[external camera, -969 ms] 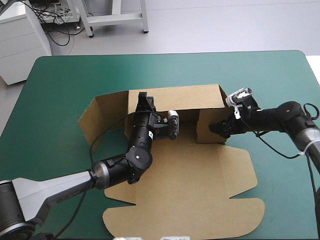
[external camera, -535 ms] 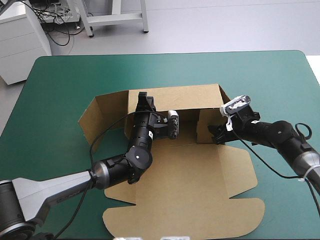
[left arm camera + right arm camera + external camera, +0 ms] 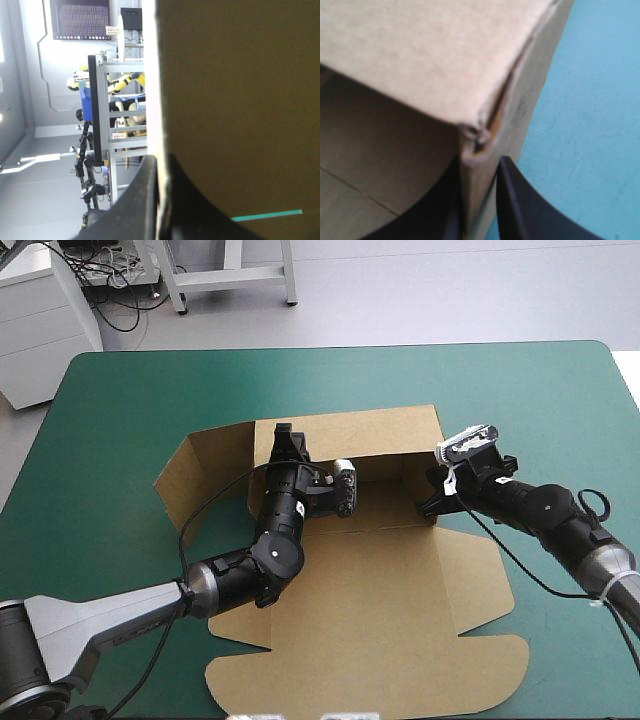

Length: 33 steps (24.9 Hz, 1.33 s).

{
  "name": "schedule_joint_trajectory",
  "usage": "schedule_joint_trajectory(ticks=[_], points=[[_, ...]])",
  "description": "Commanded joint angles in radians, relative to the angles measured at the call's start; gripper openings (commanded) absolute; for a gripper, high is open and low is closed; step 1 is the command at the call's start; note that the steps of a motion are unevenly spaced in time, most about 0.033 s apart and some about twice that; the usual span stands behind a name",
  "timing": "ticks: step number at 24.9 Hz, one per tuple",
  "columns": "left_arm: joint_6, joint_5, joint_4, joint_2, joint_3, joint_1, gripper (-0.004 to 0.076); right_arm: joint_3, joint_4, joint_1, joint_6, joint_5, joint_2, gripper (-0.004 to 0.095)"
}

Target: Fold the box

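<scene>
The brown box [image 3: 400, 580] lies mid-table with its lid sheet flat toward the near edge. Its back wall [image 3: 370, 435] stands upright and a side flap [image 3: 190, 475] splays out at the left. My left gripper [image 3: 285, 440] is shut on the back wall's top edge; in the left wrist view the board [image 3: 240, 100] fills the space ahead of the left gripper [image 3: 161, 162]. My right gripper [image 3: 431, 504] pinches the upright right wall at its front edge. In the right wrist view the right gripper [image 3: 477, 195] has one black finger on each side of that wall [image 3: 480, 165].
Teal-green cover [image 3: 130, 400] shows on all sides of the box, widest at the far left and far right. The lid's rounded front edge [image 3: 370, 710] reaches close to the table's near edge. Teal-green cover [image 3: 590, 100] also lies beside the box's right wall.
The right gripper moved in toward the box's right front edge and its fingers closed on the wall. The right flap, earlier facing inward, now stands along the box's side. The left arm held still.
</scene>
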<state>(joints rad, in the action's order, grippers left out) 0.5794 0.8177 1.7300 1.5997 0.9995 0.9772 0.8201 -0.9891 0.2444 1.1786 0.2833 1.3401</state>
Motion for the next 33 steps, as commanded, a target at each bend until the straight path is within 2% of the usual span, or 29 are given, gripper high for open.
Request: schedule_joint_trajectory(ticks=[1,6,8,10,13,15,22,29,33], points=[[0.003,-0.002,0.062,-0.033,0.023,0.005,-0.0032,0.024,-0.062,0.056,0.035,-0.059,-0.032,-0.0023],[0.003,0.005,0.062,-0.033,0.023,0.005,-0.0032,0.024,-0.065,0.067,0.029,-0.107,-0.032,-0.0022],[0.003,0.005,0.062,-0.033,0.023,0.005,-0.0003,0.024,-0.065,0.067,0.029,-0.124,-0.032,-0.0022],[0.003,0.003,0.062,-0.033,0.023,0.005,0.0117,0.024,-0.065,0.067,0.031,-0.145,-0.032,-0.0023],[0.008,0.005,0.062,-0.033,0.023,-0.012,0.0412,0.024,-0.065,0.067,0.031,-0.165,-0.032,-0.0023],[0.044,0.003,0.062,-0.032,0.023,-0.027,0.0477,0.024,-0.065,0.067,0.031,-0.165,-0.032,-0.0022],[0.057,0.009,0.062,-0.032,0.023,-0.026,0.0476,0.024,-0.065,0.067,0.027,-0.213,-0.022,-0.0022],[0.093,0.191,0.062,-0.032,0.023,0.1,0.0476,0.026,-0.065,0.067,0.023,-0.361,0.037,-0.0022],[0.111,0.239,0.057,-0.032,0.023,0.167,0.0476,0.06,-0.065,0.067,0.023,-0.401,0.071,-0.0023]])
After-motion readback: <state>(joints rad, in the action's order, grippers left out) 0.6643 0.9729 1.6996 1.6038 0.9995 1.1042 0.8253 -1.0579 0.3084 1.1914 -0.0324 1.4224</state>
